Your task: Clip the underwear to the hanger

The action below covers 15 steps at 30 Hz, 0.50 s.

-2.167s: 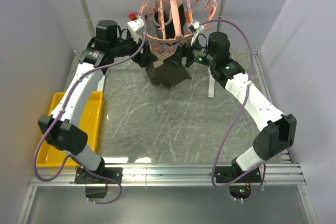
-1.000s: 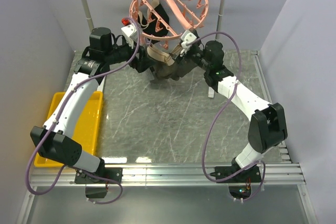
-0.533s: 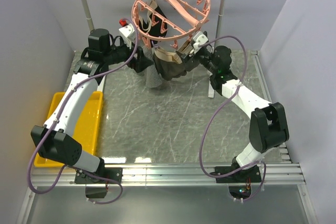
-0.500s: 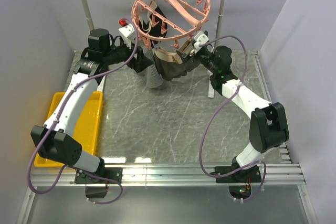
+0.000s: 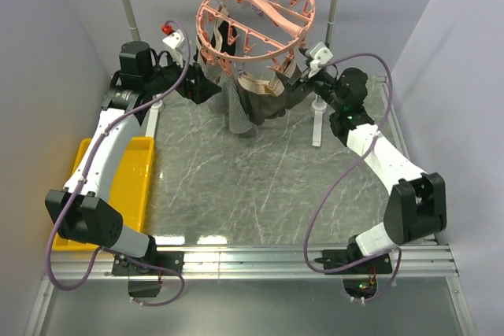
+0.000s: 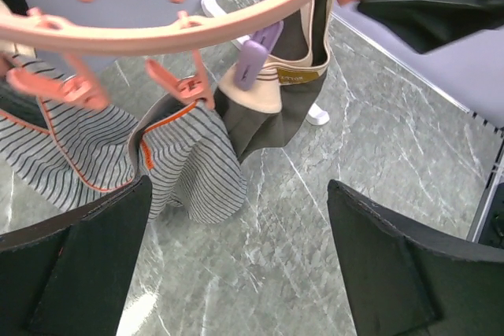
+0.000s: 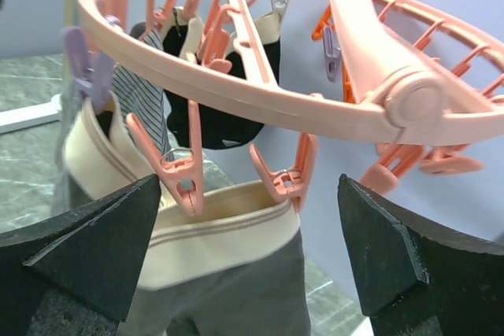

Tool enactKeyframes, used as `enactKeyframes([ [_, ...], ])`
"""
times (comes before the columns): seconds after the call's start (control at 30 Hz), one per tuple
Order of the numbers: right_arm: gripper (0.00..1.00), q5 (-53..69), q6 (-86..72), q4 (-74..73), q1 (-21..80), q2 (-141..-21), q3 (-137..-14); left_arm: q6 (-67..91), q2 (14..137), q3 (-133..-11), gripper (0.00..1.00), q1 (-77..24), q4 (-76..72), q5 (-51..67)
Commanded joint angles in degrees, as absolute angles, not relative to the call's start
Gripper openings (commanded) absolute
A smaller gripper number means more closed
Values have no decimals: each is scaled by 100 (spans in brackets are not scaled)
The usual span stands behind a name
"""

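Both sets of fingers are gaping wide and gripping nothing: the left gripper [image 6: 239,186] is facing a striped cloth [image 6: 189,163], the right gripper [image 7: 249,182] the tan waistband. Between them the underwear [image 5: 264,104] is hanging from the hanger [image 5: 272,12] above the table [image 5: 252,186] — a purple peg [image 6: 253,57] and a pink peg [image 7: 285,182] are biting its band. Clipping is looking done; only retreating is remaining. Against half a second earlier, both arms are drawing outward.
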<state>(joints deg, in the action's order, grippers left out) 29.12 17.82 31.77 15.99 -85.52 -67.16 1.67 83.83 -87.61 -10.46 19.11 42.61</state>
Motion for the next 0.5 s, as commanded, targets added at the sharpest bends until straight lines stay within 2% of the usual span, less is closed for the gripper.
enactKeyframes([
  [0.0, 100, 3190, 1793, 2954, 1486, -8060, -6522, 483, 8166, -8737, 98, -932, 1652, 4535],
  [0.37, 100, 3323, 1679, 1882, 1231, -7050, -6047, 615, 7673, -8280, 99, -589, 1977, 4378],
  [0.47, 100, 3113, 1530, 1294, 1152, -6733, -6099, 580, 7672, -8436, 99, -457, 2485, 4106],
])
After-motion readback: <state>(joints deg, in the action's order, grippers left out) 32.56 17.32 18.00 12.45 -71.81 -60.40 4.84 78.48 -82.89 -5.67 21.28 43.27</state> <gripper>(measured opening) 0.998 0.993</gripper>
